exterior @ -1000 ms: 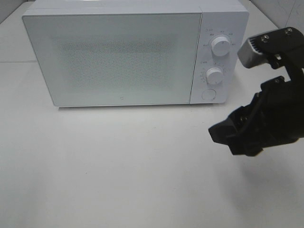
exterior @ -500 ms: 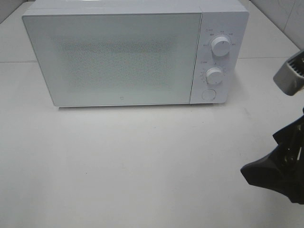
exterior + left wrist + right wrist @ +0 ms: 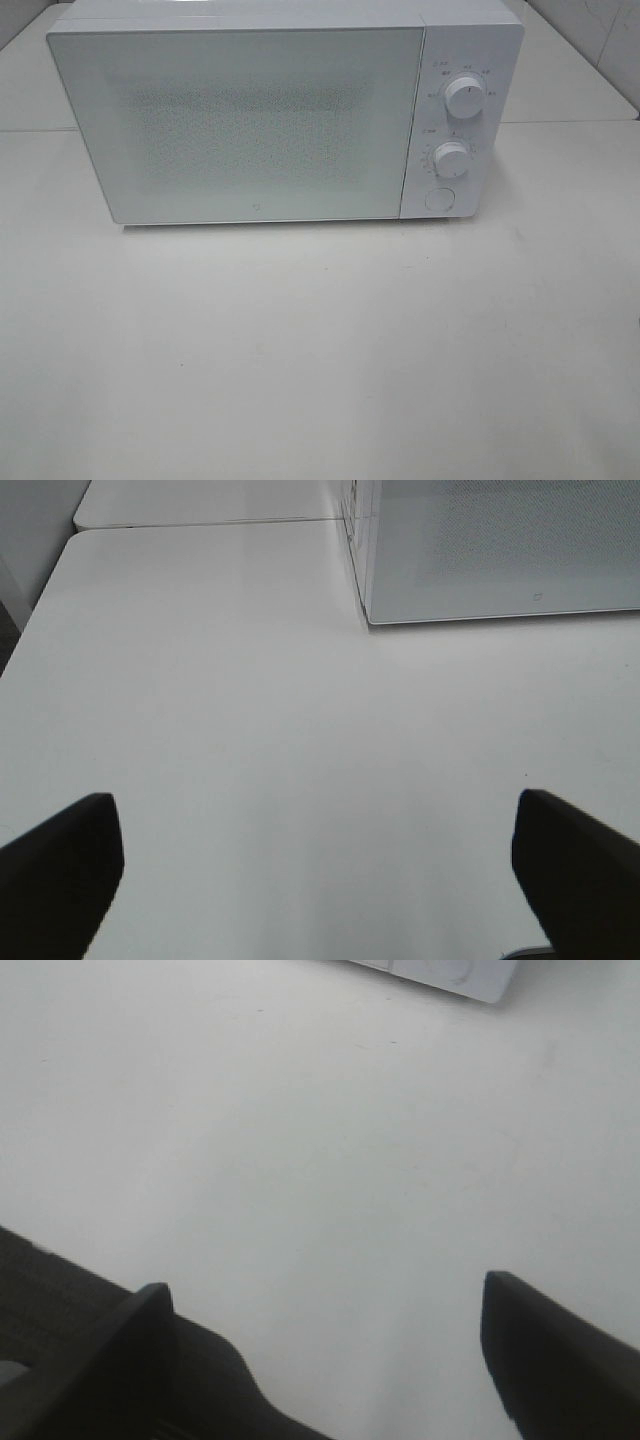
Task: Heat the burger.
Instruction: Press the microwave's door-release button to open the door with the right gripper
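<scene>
Burger first: can't tell where the burger is, since none of the 3 views catches it. The high camera shows a white microwave at the back of the pale tabletop. Its door is shut and the dotted window is too frosted to see through. (benchrat)

ok, and the controls? (kit_07)

They're all on the panel to the right of the door. There are 2 round dials, the upper dial and the lower dial right under it. Below those sits a flat round button. The markings around the dials are too small to read. (benchrat)

What about the arms? (kit_07)

They only show in the wrist views. On the left pincer the 2 dark fingers sit at opposite edges of the shot. So they're spread wide, with nothing between them but bare tabletop. That camera also gets the microwave's lower front corner on the door side, plus a seam where a 2nd slab butts up behind. (benchrat)

And the right one? (kit_07)

Pretty much the same. The right pincer has its fingers standing well apart, holding nothing, over plain tabletop. A sliver of the microwave pokes in on the far side, well away from the fingers. Something dark with a curved edge cuts across 1 corner by the other finger, can't make out what. (benchrat)
</scene>
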{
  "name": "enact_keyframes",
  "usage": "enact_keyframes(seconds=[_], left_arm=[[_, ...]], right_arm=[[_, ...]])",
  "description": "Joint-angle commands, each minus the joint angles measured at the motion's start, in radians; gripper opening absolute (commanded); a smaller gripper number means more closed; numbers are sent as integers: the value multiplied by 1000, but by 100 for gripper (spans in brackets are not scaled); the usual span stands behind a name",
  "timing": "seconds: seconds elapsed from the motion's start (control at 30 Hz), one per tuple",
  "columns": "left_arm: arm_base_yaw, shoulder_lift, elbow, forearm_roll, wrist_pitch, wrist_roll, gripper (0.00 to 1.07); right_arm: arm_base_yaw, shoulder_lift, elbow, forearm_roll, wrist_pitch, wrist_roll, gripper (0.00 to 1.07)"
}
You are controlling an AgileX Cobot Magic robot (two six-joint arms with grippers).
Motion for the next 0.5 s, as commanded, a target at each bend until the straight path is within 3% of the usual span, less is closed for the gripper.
enact_keyframes(seconds=[0.03, 0.2, 0.5], left_arm=[[2, -3, 0, -4, -15, 2, 98], [2, -3, 0, -4, -15, 2, 98], [2, -3, 0, -4, -15, 2, 98]], right_arm=[[-56, -52, 3, -11, 28, 18, 78], [-197, -209, 52, -11, 41, -5, 76], [-327, -409, 74, -2, 69, -5, 76]])
